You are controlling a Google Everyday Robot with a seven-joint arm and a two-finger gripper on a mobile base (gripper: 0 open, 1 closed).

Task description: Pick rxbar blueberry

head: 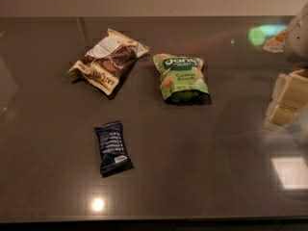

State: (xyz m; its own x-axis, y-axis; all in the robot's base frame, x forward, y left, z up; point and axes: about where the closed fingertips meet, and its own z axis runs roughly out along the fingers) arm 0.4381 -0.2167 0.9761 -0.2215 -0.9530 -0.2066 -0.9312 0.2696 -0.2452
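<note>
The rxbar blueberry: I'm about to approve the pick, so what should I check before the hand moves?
1. The rxbar blueberry lies flat on the counter, fully in view: ok.
2. It touches neither the green pouch nor the brown-and-cream snack bag: ok.
3. The hand is above the bar: not ok; it is at the right edge, well off to the side.
4. The hand is empty: ok.

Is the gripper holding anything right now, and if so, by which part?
Nothing is held. The gripper is at the right edge of the view, well apart from the rxbar blueberry, which lies flat on the counter.
</note>
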